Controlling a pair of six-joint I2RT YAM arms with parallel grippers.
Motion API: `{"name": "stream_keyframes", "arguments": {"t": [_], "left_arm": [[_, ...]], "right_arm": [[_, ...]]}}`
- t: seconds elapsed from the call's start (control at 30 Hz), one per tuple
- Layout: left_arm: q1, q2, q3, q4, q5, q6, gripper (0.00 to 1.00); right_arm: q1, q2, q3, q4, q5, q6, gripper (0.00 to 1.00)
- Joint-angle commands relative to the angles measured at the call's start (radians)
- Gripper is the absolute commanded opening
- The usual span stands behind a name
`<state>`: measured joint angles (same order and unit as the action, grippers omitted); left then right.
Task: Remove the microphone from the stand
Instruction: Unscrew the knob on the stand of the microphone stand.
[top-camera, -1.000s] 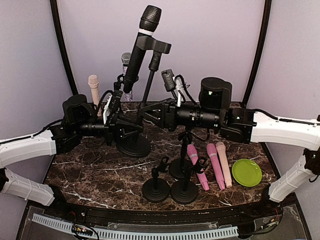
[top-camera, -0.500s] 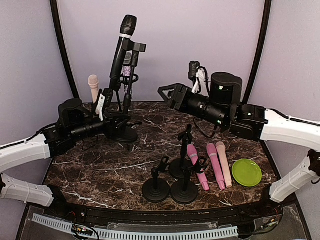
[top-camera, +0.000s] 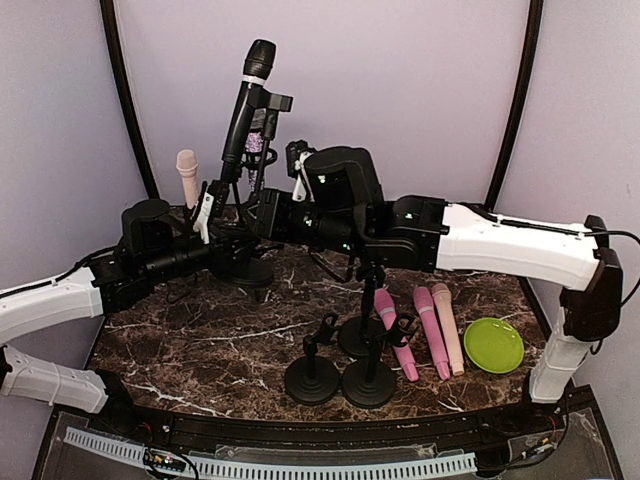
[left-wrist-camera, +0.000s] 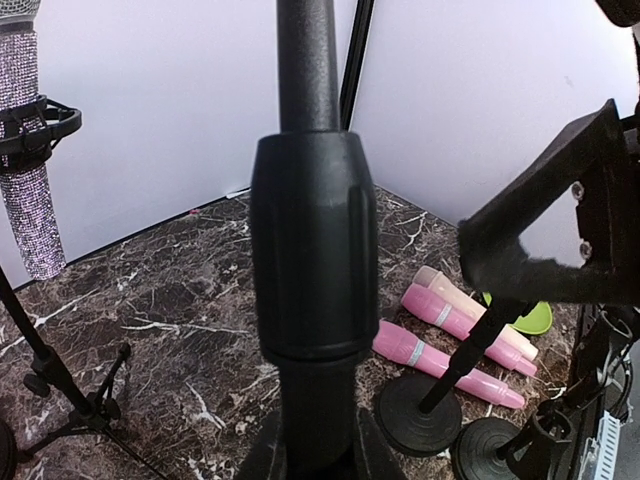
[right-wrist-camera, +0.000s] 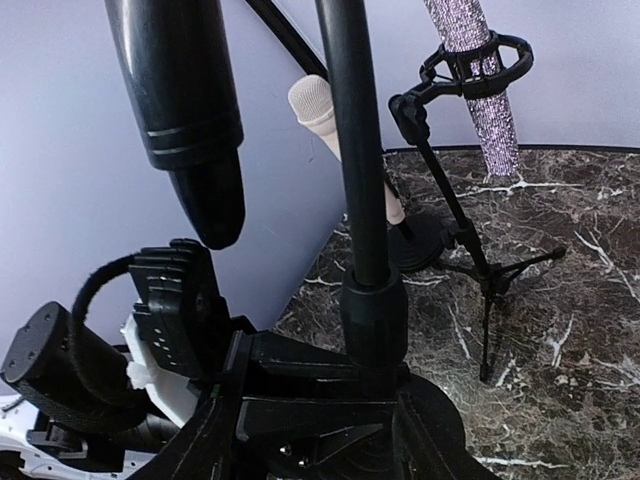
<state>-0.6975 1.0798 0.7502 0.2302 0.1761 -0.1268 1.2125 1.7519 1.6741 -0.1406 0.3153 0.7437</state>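
Here, a dark marble bench (top-camera: 200, 340) carried a crowd of audio gear, and two white arms reached over it toward one tall stand (top-camera: 240, 268) near the back wall. The right arm (top-camera: 500, 240) stretched across from the right of the stand; the left arm (top-camera: 50, 305) came in low from its left. The black microphone (top-camera: 245, 110) sat in the clip at the top of that stand, tilted, head uppermost, its tail hanging beside the pole in the right wrist view.

The left hand (top-camera: 222, 243) was closed on the stand's pole well above the base. The right hand (right-wrist-camera: 330, 400) was open, its jaws still short of the same pole, a little higher up, without pressing on it.

Behind the stand, a glittering microphone (right-wrist-camera: 470, 40) stood clipped on a thin tripod, and a cream microphone (top-camera: 187, 175) stood upright to the stand's left. In front of the stand and to its right were three small round-based stands (top-camera: 340, 370). Beside them, farther right of the tall stand, lay two pink microphones (top-camera: 432, 330) and a peach one (top-camera: 450, 340), with a green plate (top-camera: 493, 345) at the far right.
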Motion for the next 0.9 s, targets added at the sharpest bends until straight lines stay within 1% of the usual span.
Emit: {"name": "stream_keyframes", "arguments": {"t": [0.0, 0.23, 0.37, 0.5, 0.77, 0.83, 0.87], "left_arm": [[0.003, -0.021, 0.015, 0.114, 0.023, -0.009, 0.0], [0.003, -0.026, 0.014, 0.121, 0.042, -0.007, 0.0], [0.003, -0.029, 0.006, 0.134, 0.054, -0.009, 0.0], [0.003, -0.025, 0.006, 0.136, 0.063, -0.011, 0.0], [0.003, -0.021, 0.005, 0.142, 0.085, -0.007, 0.0], [0.003, -0.02, 0.006, 0.141, 0.087, -0.007, 0.0], [0.003, -0.019, 0.005, 0.141, 0.088, -0.007, 0.0]], "right_arm": [[0.004, 0.063, 0.124, -0.097, 0.034, 0.005, 0.54], [0.0, 0.144, 0.238, -0.175, 0.054, -0.006, 0.48], [-0.002, 0.184, 0.317, -0.239, 0.096, -0.013, 0.48], [-0.01, 0.196, 0.332, -0.238, 0.107, -0.026, 0.47], [-0.035, 0.207, 0.356, -0.24, 0.08, -0.04, 0.45], [-0.04, 0.206, 0.355, -0.24, 0.08, -0.043, 0.43], [-0.042, 0.207, 0.353, -0.238, 0.077, -0.043, 0.41]]}}
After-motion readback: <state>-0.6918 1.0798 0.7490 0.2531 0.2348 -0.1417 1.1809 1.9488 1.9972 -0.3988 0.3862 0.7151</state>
